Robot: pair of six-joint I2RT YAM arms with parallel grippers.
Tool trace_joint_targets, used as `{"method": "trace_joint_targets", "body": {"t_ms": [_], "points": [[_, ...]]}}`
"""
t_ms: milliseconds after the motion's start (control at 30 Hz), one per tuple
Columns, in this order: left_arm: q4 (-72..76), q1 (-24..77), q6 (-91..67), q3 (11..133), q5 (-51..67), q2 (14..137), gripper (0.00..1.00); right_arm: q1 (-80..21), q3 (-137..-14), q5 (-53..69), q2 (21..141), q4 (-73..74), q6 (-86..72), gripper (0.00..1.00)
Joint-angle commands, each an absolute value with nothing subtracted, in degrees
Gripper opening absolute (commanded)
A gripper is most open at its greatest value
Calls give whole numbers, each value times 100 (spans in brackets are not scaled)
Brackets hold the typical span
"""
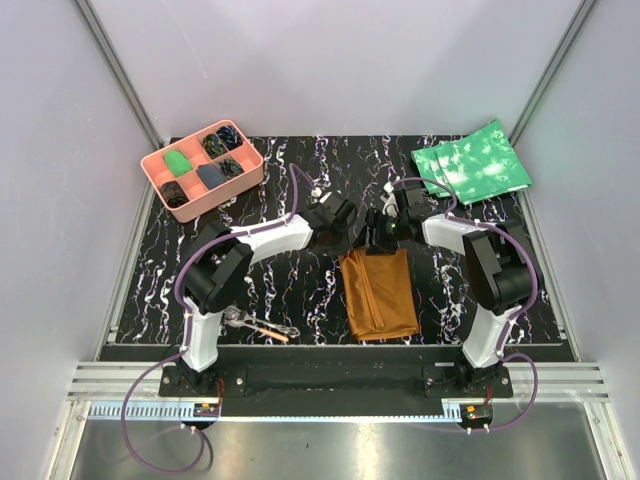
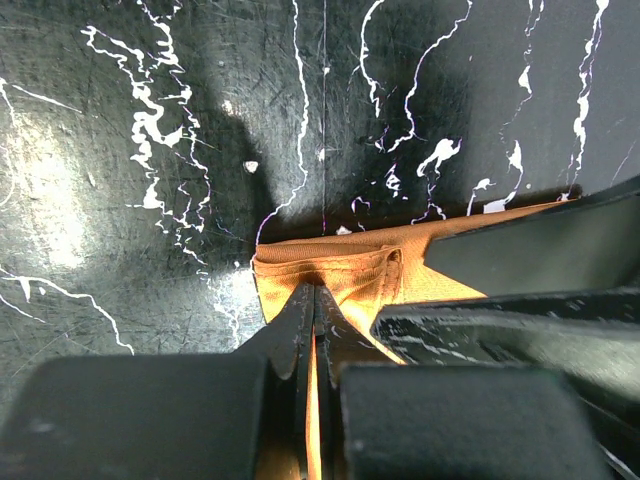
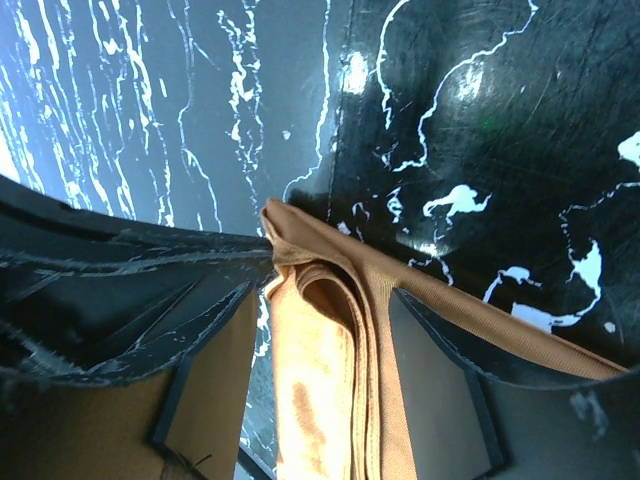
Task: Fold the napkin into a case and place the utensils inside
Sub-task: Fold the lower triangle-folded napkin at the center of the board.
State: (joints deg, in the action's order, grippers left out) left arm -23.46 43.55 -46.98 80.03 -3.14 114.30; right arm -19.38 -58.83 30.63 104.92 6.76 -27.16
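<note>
The rust-brown napkin (image 1: pixel 378 293) lies folded into a narrow oblong on the black marbled mat, right of centre. Both grippers are at its far end. My left gripper (image 1: pixel 345 232) is shut on a thin layer of the napkin's far edge (image 2: pixel 340 268), its fingertips pressed together on the cloth (image 2: pixel 315 292). My right gripper (image 1: pixel 382 236) is open, its jaws standing on either side of the stacked layers at the far corner (image 3: pixel 330 330). The utensils (image 1: pixel 258 326), a silver fork and a slim piece with an orange-tan end, lie near the left arm's base.
A pink compartment tray (image 1: pixel 160 165) with small dark and green items stands at the back left. Green mottled cloths (image 1: pixel 470 165) lie at the back right. The right gripper's black finger (image 2: pixel 520 250) crowds the left wrist view.
</note>
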Motion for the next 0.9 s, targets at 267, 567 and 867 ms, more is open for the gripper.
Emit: {"method": "trace_joint_targets", "body": {"t_ms": [267, 567, 867], "points": [[-2144, 4377, -4729, 8235, -167, 11496, 0, -1916, -6231, 3287, 10819, 651, -2610, 55], [-2136, 4403, -4746, 8262, -149, 11549, 0, -1942, -6196, 3472, 10828, 475, -2716, 53], [-2127, 4430, -4764, 8279, -158, 11549, 0, -2013, -6390, 3621, 11074, 404, -2874, 29]]}}
